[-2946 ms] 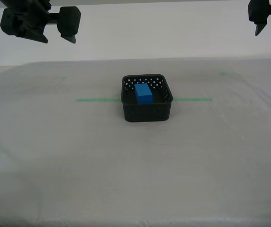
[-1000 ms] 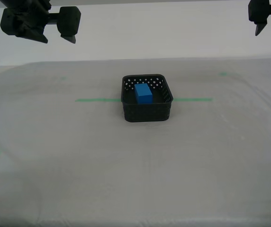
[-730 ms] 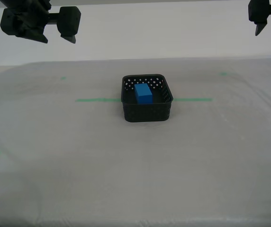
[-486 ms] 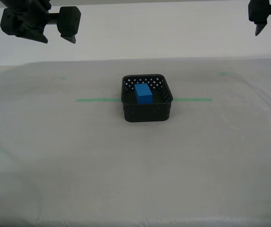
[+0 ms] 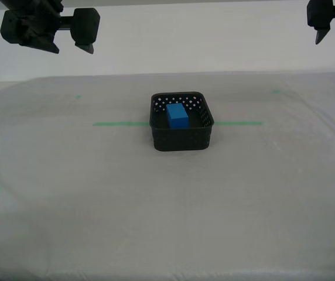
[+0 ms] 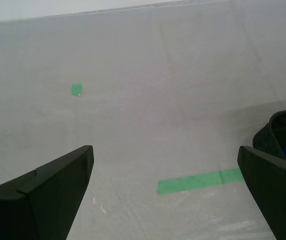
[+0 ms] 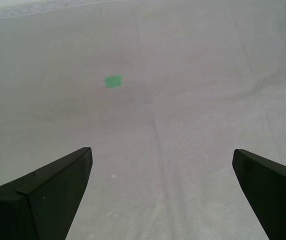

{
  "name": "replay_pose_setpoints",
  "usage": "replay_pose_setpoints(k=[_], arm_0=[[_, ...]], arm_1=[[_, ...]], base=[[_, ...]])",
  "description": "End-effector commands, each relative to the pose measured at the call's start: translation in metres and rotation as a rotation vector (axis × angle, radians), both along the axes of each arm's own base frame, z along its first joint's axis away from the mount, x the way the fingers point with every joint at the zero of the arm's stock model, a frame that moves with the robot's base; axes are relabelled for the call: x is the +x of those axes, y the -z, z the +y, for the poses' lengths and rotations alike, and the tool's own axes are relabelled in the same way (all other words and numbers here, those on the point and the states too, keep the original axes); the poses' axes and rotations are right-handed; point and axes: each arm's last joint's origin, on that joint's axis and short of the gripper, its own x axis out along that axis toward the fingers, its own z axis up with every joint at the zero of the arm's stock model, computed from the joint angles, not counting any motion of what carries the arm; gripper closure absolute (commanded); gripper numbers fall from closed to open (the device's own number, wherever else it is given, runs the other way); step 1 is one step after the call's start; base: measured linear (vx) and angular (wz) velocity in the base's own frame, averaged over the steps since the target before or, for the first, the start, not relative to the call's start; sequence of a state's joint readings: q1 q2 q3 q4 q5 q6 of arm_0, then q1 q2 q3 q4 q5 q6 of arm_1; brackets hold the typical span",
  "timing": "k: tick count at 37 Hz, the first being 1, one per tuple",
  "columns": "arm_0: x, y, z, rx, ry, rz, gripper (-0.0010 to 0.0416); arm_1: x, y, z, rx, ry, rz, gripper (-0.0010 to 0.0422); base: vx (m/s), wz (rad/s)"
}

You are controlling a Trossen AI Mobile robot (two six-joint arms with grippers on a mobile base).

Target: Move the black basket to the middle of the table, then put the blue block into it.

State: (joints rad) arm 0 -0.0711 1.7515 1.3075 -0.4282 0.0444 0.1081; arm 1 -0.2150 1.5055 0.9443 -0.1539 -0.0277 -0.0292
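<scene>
The black basket [image 5: 181, 122] stands upright on the table [image 5: 167, 199], set across the green tape line [image 5: 120, 123], which shows to either side of it. The blue block [image 5: 177, 115] lies inside the basket, resting on its floor toward the far wall. Judged from this layout, both parts of the task appear complete.

My first gripper [image 7: 160, 200] is released, jaws wide apart, with only bare cloth and a small green tape mark [image 7: 113, 81] between them. My second gripper [image 6: 165, 197] is likewise released and empty; a corner of the basket and a sliver of the block show just beside one of its fingers [image 6: 278, 187], though it hangs well above them.

Risk assessment: little remains to go wrong. The chief hazard would be a needless descent of my second gripper near the basket, which could clip the rim and knock the basket off the tape line.
</scene>
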Motion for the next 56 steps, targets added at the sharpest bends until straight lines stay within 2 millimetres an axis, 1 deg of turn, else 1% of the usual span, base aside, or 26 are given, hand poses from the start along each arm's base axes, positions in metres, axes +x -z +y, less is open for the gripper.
replay_pose_setpoints(k=[1, 56], arm_0=[[0.0001, -0.0005, 0.0, -0.001, 0.0, -0.003, 0.0012], [0.0004, -0.0008, -0.0001, -0.002, 0.0, -0.007, 0.0012]], arm_1=[[0.0001, -0.0006, -0.0001, 0.0, 0.004, -0.003, 0.0016], [0.0, -0.0003, -0.0001, 0.001, 0.004, -0.001, 0.0016]], base=[[0.0, 0.0], [0.0, 0.0]])
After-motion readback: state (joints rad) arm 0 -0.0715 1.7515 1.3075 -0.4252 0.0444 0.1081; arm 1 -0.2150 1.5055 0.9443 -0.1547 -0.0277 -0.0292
